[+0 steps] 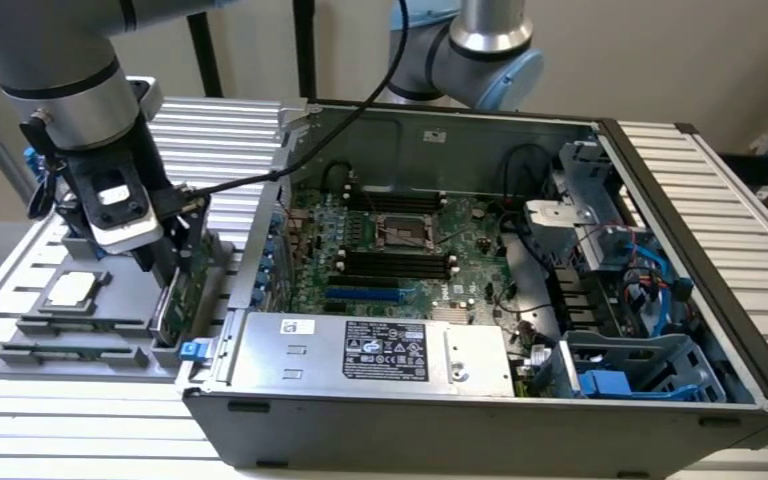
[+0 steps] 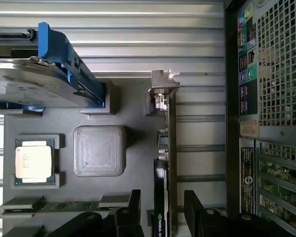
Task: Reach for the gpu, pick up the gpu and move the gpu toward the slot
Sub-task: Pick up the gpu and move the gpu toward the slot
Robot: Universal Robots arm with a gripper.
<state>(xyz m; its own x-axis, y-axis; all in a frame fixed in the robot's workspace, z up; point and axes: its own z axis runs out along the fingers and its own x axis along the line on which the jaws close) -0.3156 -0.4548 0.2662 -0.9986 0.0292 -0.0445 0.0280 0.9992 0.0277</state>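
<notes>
Wrist view has the gripper (image 2: 164, 200) open, black fingers either side of the gpu (image 2: 171, 143), a thin green card standing on edge in the matte grey printed tray (image 2: 130, 111), long axis running straight out from the jaws to its shiny metal bracket (image 2: 164, 81).

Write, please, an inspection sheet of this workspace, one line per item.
Surface: ribbed metal table, grey parts tray on it.
Job's things: gpu stands on edge in the tray, beside the open computer case.
Clutter: hard drive, CPU chip, memory sticks in the tray.
Grippers: gripper open, fingers either side of the gpu, gaps visible.
Cables: black cable running to the gripper; more inside the case.
Surroundings: pale wall behind.
</notes>
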